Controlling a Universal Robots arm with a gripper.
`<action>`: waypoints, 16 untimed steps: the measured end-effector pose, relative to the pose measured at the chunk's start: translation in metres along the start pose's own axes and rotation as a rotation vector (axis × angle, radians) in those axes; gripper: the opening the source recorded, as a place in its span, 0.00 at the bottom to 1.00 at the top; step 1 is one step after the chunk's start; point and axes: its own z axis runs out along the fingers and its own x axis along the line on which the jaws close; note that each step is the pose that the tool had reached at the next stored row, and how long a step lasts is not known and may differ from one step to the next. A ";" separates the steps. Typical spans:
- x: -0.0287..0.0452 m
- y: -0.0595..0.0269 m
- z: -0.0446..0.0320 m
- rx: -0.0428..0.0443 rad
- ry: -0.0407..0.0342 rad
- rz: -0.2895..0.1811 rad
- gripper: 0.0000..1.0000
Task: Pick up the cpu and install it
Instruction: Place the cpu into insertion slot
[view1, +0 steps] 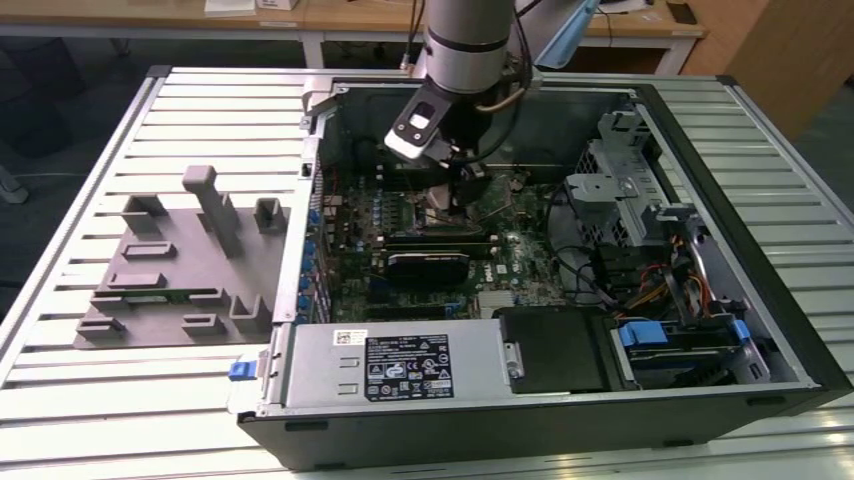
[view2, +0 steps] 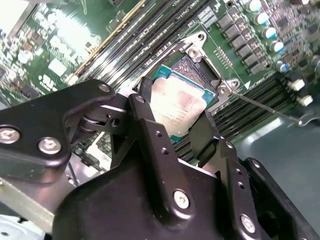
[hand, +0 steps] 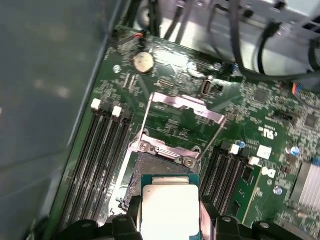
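1. In the exterior view the arm comes down from the far side into the open computer case, which lies on the slatted bench. Its wrist is bent over the green motherboard.
2. The gripper points down at the board. In the second wrist view its two black fingers are clamped on opposite edges of the cpu.
3. The cpu sits directly over the square socket, silvery top up. The metal load plate is hinged open on the side away from the gripper.
4. It is not clear whether the cpu is seated in the socket or held just above it. The cpu and the fingers cover much of the socket. In the first wrist view the picture's edge cuts off the cpu and the gripper.
5. Counted:
   - one arm
   - one gripper with two fingers
   - one cpu
   - one socket
   - two banks of dark memory slots flanking the socket
   - one coin battery
   - one gray fixture plate on the bench at the exterior view's left
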 end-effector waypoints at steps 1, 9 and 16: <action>0.0000 0.0000 0.0001 0.0002 0.0001 0.018 0.54; 0.0000 0.0000 0.0008 0.0019 0.0007 0.164 0.54; 0.0000 0.0000 0.0010 0.0032 0.0012 0.276 0.54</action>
